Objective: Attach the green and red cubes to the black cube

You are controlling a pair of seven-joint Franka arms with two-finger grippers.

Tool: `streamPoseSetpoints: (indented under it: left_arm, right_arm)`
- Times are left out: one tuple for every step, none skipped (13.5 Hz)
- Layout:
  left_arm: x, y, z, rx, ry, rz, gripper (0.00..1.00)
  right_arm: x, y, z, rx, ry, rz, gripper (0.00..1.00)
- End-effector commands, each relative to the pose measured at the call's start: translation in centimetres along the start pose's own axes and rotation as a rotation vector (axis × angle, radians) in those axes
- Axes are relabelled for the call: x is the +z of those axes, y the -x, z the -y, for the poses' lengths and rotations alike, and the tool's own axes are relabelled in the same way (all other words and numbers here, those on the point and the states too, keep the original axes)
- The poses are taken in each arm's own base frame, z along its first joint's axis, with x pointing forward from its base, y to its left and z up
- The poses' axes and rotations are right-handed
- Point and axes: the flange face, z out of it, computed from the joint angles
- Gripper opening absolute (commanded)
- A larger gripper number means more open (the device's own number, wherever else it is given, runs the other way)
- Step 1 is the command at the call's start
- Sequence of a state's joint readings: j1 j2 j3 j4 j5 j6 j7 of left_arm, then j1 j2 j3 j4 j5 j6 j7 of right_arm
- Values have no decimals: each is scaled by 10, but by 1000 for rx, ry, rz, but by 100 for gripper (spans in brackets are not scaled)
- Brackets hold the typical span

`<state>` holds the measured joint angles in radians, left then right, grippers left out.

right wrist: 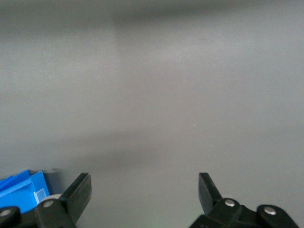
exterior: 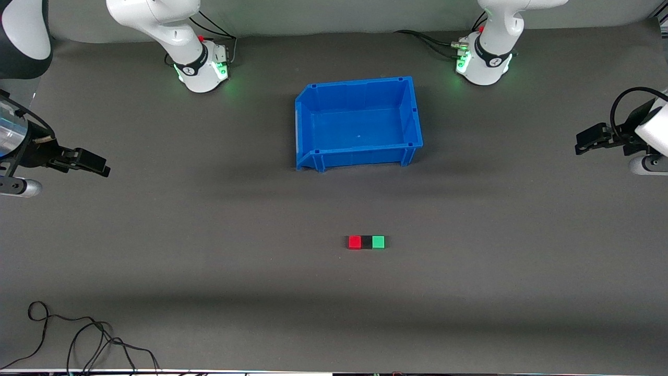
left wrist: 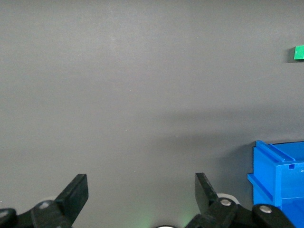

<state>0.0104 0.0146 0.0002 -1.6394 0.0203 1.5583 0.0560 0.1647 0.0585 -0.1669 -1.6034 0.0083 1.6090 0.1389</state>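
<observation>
A red cube (exterior: 355, 242), a black cube (exterior: 367, 242) and a green cube (exterior: 378, 241) lie in one touching row on the grey mat, black in the middle, red toward the right arm's end, green toward the left arm's end. The row is nearer to the front camera than the blue bin. The green cube also shows at the edge of the left wrist view (left wrist: 299, 52). My left gripper (exterior: 580, 143) is open and empty at the left arm's end of the table. My right gripper (exterior: 103, 168) is open and empty at the right arm's end. Both are far from the cubes.
An empty blue bin (exterior: 313, 156) stands mid-table, between the arm bases and the cubes; its corner shows in the left wrist view (left wrist: 278, 180) and the right wrist view (right wrist: 23, 190). Loose black cables (exterior: 78, 339) lie by the mat's near edge.
</observation>
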Motion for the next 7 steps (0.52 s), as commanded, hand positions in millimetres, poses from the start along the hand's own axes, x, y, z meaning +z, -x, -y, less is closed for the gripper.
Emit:
streamPoseSetpoints:
  left_arm:
    - [-4,0,-4,12,-15,-2,100]
    - [-5,0,-2,8,-14,-3,100]
    - [-4,1,1,8,-13,5,100]
    - [-5,2,2,8,-13,3,100]
    - [-5,2,1,11,-13,3,100]
    - [-4,2,1,12,-13,8,100]
    - [-4,2,0,14,-10,6,100]
  right_arm:
    - [-2,7,5,-37,23,-22,100]
    - [-5,8,6,-38,20,-28,100]
    - [-7,7,-1,-28,17,-32,100]
    - [-11,9,-1,-28,17,-38,100]
    - [-17,9,-3,-26,15,-47,100]
    - [-19,9,-5,-23,13,-53,100]
    - [-25,11,-5,-19,12,-63,100]
